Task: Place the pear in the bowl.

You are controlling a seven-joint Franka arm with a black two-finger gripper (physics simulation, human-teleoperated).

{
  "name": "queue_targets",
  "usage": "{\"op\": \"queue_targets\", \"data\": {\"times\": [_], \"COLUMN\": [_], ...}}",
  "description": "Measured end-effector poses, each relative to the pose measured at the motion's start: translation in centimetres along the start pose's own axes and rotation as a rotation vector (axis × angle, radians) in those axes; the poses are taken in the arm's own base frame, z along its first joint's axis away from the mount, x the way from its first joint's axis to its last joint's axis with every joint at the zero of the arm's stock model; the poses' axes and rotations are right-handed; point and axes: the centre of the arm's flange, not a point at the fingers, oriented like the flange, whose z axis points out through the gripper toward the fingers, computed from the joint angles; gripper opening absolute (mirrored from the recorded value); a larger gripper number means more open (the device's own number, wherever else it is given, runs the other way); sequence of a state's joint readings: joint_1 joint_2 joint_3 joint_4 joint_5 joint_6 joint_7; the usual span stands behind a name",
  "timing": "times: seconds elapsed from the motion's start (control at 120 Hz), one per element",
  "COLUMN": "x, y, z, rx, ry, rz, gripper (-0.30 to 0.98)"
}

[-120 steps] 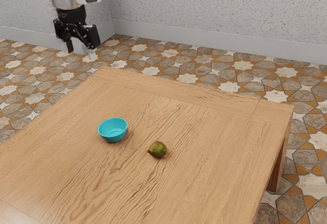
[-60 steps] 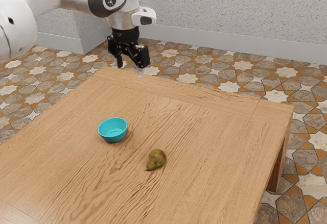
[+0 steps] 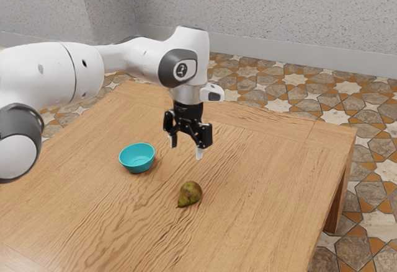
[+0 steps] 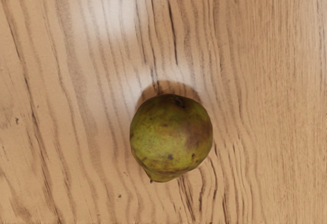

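Observation:
My gripper (image 3: 186,150) hangs above the table in the exterior view, fingers apart and pointing down, with nothing between them. Below it lies the green-brown pear (image 3: 190,193), on its side on the wood, not touched by the fingers. The turquoise bowl (image 3: 137,158) stands upright on the table, toward the exterior view's left from the pear, with nothing in it. In the wrist view the pear (image 4: 171,137) lies under my hand, its shadow beside it.
The wooden table (image 3: 267,179) has its corner at the exterior view's right, with patterned floor tiles (image 3: 372,191) beyond. The white arm (image 3: 56,74) reaches in from the exterior view's left, over the table.
My arm has swung in toward the exterior view's right and lower, bringing the open gripper over the table near the pear. Since the earliest frame the pear has shifted slightly and turned.

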State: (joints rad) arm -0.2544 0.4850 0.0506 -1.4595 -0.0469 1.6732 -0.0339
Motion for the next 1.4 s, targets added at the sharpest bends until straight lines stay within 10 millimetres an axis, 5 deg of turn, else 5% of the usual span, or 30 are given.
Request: {"op": "queue_targets", "data": {"times": [0.425,0.717,1.4], "x": [2.7,3.2,3.8], "y": [0.1,0.1,0.0], "z": [9.7,13.3,15.0], "rx": [-0.024,-0.028,0.034], "ry": [-0.09,-0.117,-0.108], "rz": [-0.095,-0.123,-0.117], "gripper": [0.69,0.69,0.61]}}
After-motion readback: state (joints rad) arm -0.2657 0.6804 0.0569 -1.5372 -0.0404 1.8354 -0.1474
